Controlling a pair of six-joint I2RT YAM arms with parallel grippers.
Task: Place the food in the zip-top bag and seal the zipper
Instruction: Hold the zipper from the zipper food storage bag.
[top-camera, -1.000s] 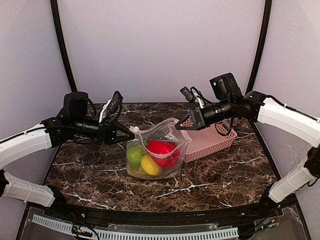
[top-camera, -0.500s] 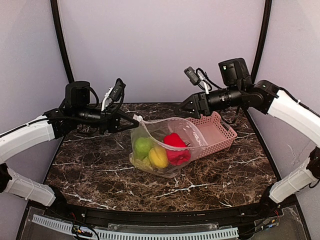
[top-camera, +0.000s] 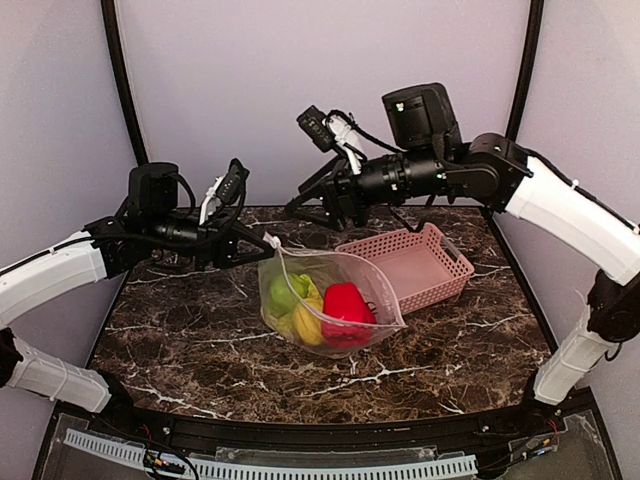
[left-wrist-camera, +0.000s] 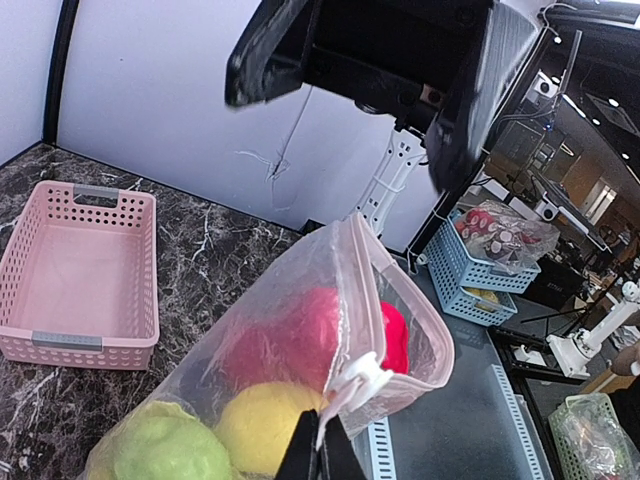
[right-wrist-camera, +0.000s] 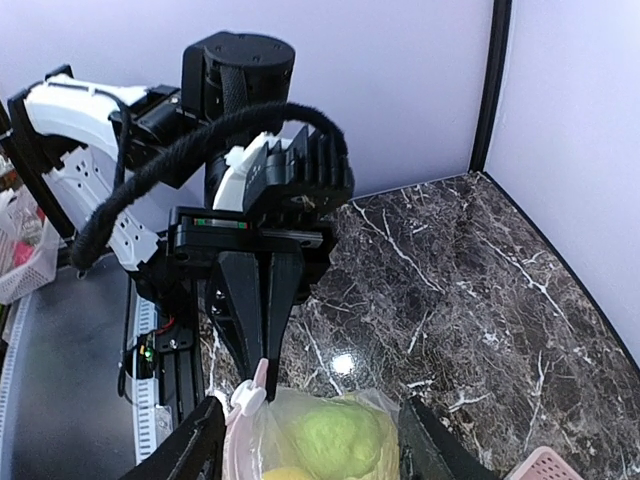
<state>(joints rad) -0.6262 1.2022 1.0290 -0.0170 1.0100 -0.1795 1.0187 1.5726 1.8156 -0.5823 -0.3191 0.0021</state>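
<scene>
Bag (top-camera: 345, 275) is hanging from your left gripper (top-camera: 262, 243), whose jaws are pressed together on the mouth corner, right at the white tab (left-wrist-camera: 358, 381). From that pinch the plastic is sagging down and away, and its bottom seems to be resting on the desk (top-camera: 180, 340). Food is lying inside, below the left gripper: a green piece (top-camera: 284, 293) closest to it, a yellow piece (top-camera: 306, 322) lower down, and the red pepper (top-camera: 346, 304) farthest out. The mouth is gaping wide along the zipper (left-wrist-camera: 428, 325). Your right gripper (top-camera: 300, 202) is hovering above the bag, facing the left one, its jaws spread and gripping nothing, clear of the plastic. A pink basket (top-camera: 415, 265) is sitting on the desk below the right gripper, back toward its arm, just beside the bag.
</scene>
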